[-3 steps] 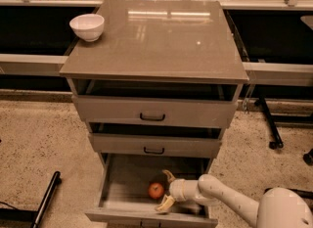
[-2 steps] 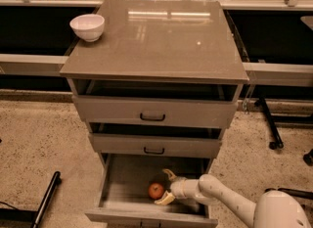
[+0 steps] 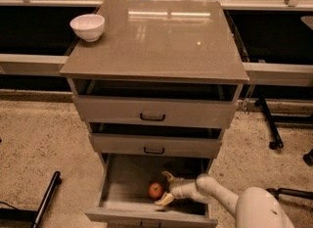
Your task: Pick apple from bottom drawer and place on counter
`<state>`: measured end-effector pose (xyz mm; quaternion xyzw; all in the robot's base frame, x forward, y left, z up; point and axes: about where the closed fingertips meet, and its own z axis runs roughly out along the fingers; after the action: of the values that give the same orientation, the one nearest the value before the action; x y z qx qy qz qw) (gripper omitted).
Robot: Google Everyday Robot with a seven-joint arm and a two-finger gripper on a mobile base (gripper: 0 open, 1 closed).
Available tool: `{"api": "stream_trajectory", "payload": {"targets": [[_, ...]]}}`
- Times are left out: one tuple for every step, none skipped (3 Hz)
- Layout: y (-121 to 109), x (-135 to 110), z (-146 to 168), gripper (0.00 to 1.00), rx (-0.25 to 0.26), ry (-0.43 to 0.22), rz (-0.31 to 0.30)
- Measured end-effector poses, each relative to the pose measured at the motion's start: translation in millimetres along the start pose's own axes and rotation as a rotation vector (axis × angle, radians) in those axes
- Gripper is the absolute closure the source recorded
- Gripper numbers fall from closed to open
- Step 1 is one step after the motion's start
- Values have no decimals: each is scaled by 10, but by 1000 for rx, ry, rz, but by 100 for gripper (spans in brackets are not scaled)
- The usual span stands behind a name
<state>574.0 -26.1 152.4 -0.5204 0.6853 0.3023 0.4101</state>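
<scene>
Bottom drawer (image 3: pixel 108 189) stands pulled out, pale inside exposed. Apple (image 3: pixel 155 190) sits on the drawer floor, near the middle and toward the front edge. Gripper (image 3: pixel 164 188) is down inside the drawer, just to the right of the apple, on a white arm (image 3: pixel 215 195) that reaches in from the lower right. Fingers are spread apart, one (image 3: pixel 167 175) above and behind the apple, the other (image 3: pixel 164 200) low toward the drawer front; the apple lies at their mouth, not clamped. Cannot tell if either fingertip touches it. The two shallower drawers, the top drawer (image 3: pixel 117 110) and the middle drawer (image 3: pixel 122 145), are each pulled out a little. Counter (image 3: pixel 161 46) is glossy with light reflections; a white bowl (image 3: pixel 87 27) sits at its left edge.
</scene>
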Motion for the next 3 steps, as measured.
{"api": "stream_trajectory", "payload": {"targets": [[62,107,132,29,-31,-21,32],[114,70,283,52,-70,-78,44],[129,-142,277,76,-95,-153,30]]}}
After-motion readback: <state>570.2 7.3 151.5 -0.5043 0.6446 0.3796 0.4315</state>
